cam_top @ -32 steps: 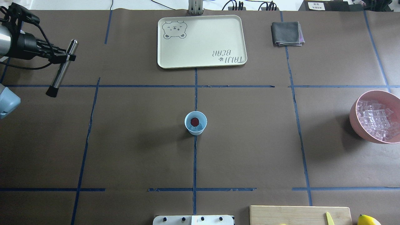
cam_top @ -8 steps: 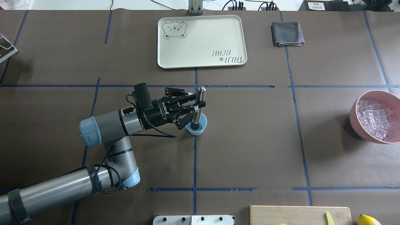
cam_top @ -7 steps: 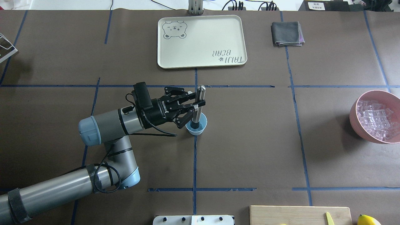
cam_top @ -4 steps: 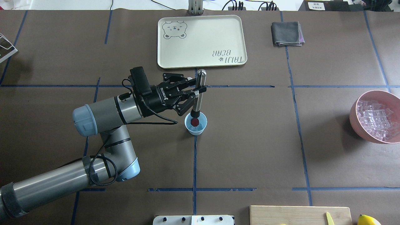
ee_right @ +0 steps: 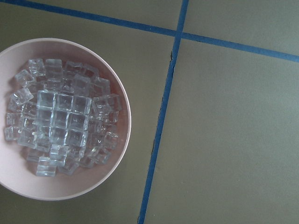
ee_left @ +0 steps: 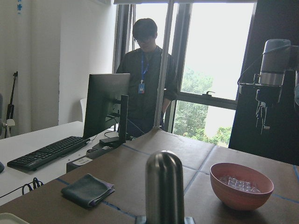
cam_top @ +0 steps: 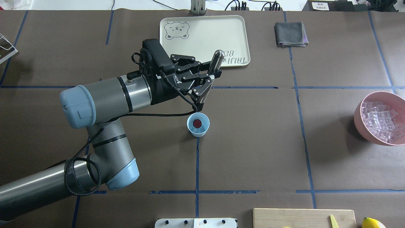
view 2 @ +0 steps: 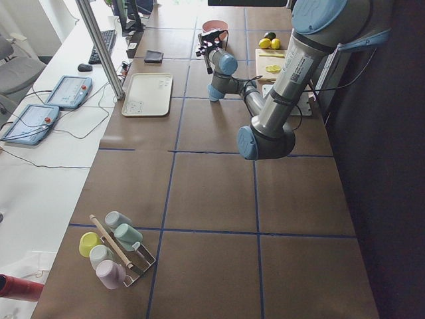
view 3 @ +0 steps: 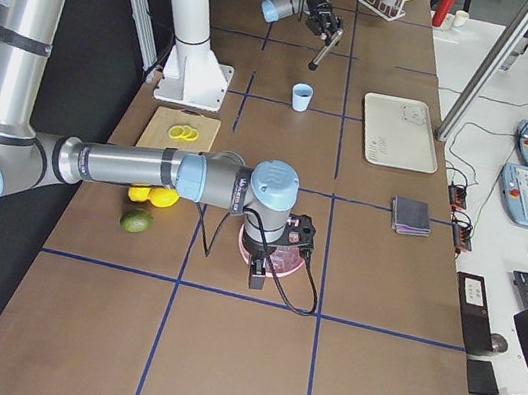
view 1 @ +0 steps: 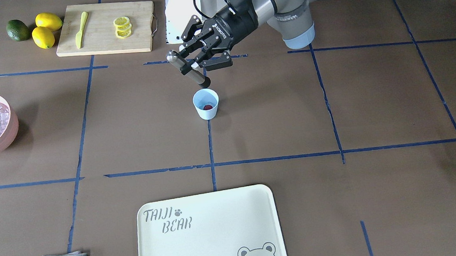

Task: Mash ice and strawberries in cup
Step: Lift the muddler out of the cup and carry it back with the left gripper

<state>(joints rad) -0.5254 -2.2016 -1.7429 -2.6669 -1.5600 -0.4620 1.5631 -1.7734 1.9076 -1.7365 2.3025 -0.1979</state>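
The small light-blue cup [cam_top: 198,125] [view 1: 206,104] stands at the table's middle with a red strawberry [cam_top: 197,123] [view 1: 208,107] inside. My left gripper [cam_top: 210,77] [view 1: 194,69] is shut on a steel muddler [cam_top: 217,59] [view 1: 187,70], held tilted above the cup on its far side, the black end clear of the rim. The muddler's rounded top [ee_left: 164,185] shows at the bottom centre of the left wrist view. Ice [cam_top: 381,122] [ee_right: 60,121] lies heaped in the pink bowl [cam_top: 359,118] [ee_right: 119,154]. My right gripper [view 3: 278,253] hangs near that bowl; it is open.
A cream tray [cam_top: 204,41] lies at the far middle, a grey cloth [cam_top: 289,34] far right. The cutting board [view 1: 97,40] with lemon slices [view 1: 122,27], a yellow knife, lemons and an avocado sit near the robot's base. A person [ee_left: 145,84] stands beyond the table.
The left arm brought the muddler in from the left and pressed it into the cup. It has now lifted it out and tilted it, uncovering the strawberry.
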